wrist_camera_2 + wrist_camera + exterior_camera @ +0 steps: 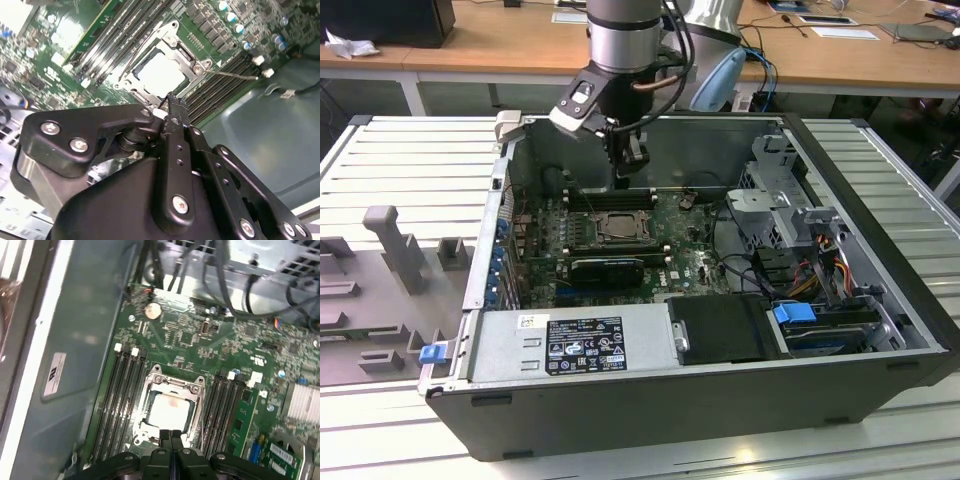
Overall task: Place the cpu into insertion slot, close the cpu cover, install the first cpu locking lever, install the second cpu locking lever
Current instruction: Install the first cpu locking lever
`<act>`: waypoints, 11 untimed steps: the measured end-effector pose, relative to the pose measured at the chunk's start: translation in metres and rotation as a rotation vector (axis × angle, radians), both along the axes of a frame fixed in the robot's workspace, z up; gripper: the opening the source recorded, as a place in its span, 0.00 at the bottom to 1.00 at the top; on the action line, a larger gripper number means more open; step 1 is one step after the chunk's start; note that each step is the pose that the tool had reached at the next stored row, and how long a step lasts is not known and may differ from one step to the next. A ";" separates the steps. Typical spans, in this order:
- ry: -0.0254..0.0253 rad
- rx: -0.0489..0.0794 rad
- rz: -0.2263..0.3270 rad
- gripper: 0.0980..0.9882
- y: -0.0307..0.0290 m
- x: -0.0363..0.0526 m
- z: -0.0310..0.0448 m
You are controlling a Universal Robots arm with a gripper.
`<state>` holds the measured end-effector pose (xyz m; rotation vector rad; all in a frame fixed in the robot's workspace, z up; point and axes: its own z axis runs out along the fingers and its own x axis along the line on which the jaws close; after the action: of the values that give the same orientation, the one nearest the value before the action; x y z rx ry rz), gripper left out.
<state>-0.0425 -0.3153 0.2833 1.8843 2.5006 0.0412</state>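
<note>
The pale cpu [169, 409] lies flat in the insertion slot [616, 227] on the green motherboard. The silver cpu cover [156, 378] lies down around it, framing the chip [160, 70]. A thin silver lever rod [231, 75] sticks out sideways from one corner of the socket. My gripper [625, 170] hangs above the far edge of the socket in the exterior view. Its black fingers [170, 439] are pressed together with nothing between them. In the second wrist view the gripper's tips [171, 101] sit just over the socket's rim.
Black memory slots [120, 390] flank the socket on both sides. The case walls [505, 190] box in the board. A labelled power supply [570, 345], a drive cage [780, 190] and loose cables [820, 260] fill the near and right parts. A grey fixture [390, 240] stands outside the case.
</note>
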 end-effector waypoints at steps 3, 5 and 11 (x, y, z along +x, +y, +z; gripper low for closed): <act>0.0000 0.000 0.047 0.01 0.0000 0.0000 -0.0009; 0.0002 0.000 0.093 0.01 0.0000 0.0000 -0.0011; 0.0000 0.000 0.349 0.01 0.0000 0.0000 -0.0022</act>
<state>-0.0425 -0.3153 0.2811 1.4240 2.7938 0.0434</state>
